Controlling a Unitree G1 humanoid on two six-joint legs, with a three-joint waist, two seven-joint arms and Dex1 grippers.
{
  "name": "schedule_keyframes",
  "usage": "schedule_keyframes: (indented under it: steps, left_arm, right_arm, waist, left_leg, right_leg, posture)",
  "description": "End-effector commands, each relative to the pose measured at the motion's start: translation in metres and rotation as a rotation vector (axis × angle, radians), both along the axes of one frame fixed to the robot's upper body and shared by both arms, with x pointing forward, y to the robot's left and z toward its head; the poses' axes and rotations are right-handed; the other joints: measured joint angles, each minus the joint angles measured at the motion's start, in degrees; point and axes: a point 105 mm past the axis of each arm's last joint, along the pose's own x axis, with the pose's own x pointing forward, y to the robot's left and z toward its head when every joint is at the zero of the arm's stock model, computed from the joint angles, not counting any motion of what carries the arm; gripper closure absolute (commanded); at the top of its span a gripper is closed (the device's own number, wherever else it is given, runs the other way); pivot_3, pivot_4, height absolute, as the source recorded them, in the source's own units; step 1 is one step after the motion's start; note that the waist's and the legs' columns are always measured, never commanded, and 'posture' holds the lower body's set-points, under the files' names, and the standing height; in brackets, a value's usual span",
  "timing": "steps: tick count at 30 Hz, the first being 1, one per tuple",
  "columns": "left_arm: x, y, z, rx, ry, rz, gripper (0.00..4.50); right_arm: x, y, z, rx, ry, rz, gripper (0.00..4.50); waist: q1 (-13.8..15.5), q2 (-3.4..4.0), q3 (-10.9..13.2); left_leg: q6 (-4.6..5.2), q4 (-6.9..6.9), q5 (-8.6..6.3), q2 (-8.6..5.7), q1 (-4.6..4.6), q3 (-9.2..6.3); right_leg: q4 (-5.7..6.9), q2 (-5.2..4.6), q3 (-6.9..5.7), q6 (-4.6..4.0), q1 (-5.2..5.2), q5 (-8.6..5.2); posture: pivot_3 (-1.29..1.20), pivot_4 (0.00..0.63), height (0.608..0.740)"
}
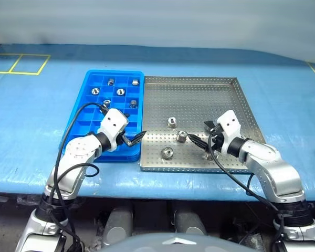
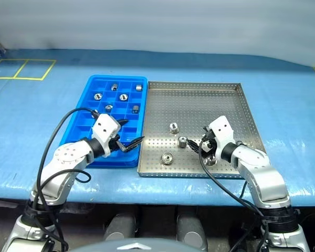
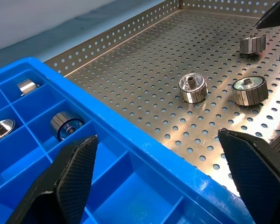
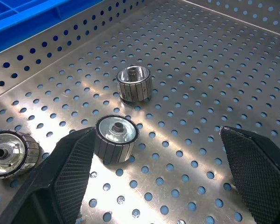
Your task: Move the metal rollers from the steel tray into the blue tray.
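Perforated steel forms the square tray (image 1: 199,100), its floor dotted with round holes and edged by a low rim. Beside it, touching along one side, lies the blue tray (image 1: 84,113) of moulded plastic, divided into small square compartments; both are set on a blue-covered table (image 1: 37,136). Three ribbed, shiny rollers (image 1: 171,123) with dark central holes are seen near the steel tray's front, and a fourth is partly hidden at the right claw. Six more are lodged in the blue tray's far compartments. The left claw (image 1: 132,139) is held fully apart over the blue tray's near corner, empty. The right claw (image 4: 163,182) is likewise spread wide, one textured finger (image 4: 70,172) just beside a roller, nothing gripped.
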Motion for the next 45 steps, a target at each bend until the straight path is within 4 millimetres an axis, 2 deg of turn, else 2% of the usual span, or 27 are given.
schedule_keyframes:
  steps: [1,13,21,29,32,37,40,45]
  left_arm:
    - [-0.002,-0.001,0.017,-0.065,-0.047,-0.001,0.0]
    - [-0.001,0.0,0.012,-0.056,-0.025,0.011,0.0]
    - [-0.004,-0.012,0.016,-0.096,-0.032,-0.038,0.0]
    - [-0.004,-0.014,0.012,-0.095,-0.015,-0.047,0.0]
    - [-0.006,-0.022,0.013,-0.102,-0.01,-0.087,0.0]
    - [-0.014,-0.051,0.01,-0.097,0.036,-0.228,0.0]
    - [-0.015,-0.065,0.002,-0.05,0.076,-0.298,0.0]
    - [-0.017,-0.08,-0.021,0.075,0.145,-0.384,0.0]
  right_arm:
    - [-0.001,0.004,0.009,0.009,-0.044,0.018,0.03]
    - [-0.003,0.002,0.005,0.015,-0.046,-0.013,0.03]
    - [-0.006,0.005,0.004,0.012,-0.041,-0.005,0.03]
    - [-0.008,0.003,0.005,0.001,-0.041,-0.012,0.03]
    - [-0.009,0.002,0.005,-0.004,-0.043,-0.017,0.03]
    - [-0.01,-0.003,0.011,-0.015,-0.07,-0.042,0.03]
    - [-0.01,-0.011,0.015,-0.027,-0.091,-0.083,0.03]
    - [-0.015,-0.01,0.015,-0.026,-0.097,-0.091,0.03]
  waist:
    - [0.0,0.0,0.0]
    - [-0.1,0.0,0.0]
    - [-0.1,0.0,0.0]
    - [-0.2,0.01,0.0]
    - [-0.2,0.01,0.0]
    - [-0.2,0.0,0.0]
    - [-0.3,0.01,0.0]
    - [-1.3,0.02,0.0]
  left_leg:
    - [0.0,0.0,0.0,0.0,0.0,0.0]
    - [0.0,0.01,0.0,0.0,0.01,0.0]
    - [0.0,0.01,0.0,0.0,0.02,0.01]
    - [0.0,0.02,0.0,0.0,0.03,0.01]
    - [0.0,0.02,0.0,0.0,0.02,0.01]
    - [0.0,0.05,0.0,-0.01,0.02,0.01]
    - [0.0,0.1,0.0,-0.01,0.03,0.01]
    - [0.0,0.11,0.0,-0.02,0.03,0.02]
  right_leg:
    - [0.01,0.0,0.0,0.0,0.0,0.0]
    - [0.02,0.0,0.01,0.0,0.01,0.0]
    - [0.02,0.0,0.01,0.0,0.01,0.0]
    - [0.04,0.01,0.01,0.0,0.02,0.0]
    - [0.03,0.01,0.02,0.0,0.02,0.0]
    - [0.03,0.0,0.02,0.01,0.03,0.01]
    - [0.04,0.01,0.02,0.02,0.05,0.02]
    - [0.04,0.01,0.04,0.03,0.06,0.02]
  posture:
    - [0.11,0.15,0.74]
    - [0.09,0.15,0.74]
    - [0.08,0.15,0.74]
    - [0.06,0.15,0.74]
    - [0.06,0.15,0.74]
    - [0.04,0.15,0.74]
    - [0.02,0.15,0.74]
    - [-0.02,0.15,0.74]
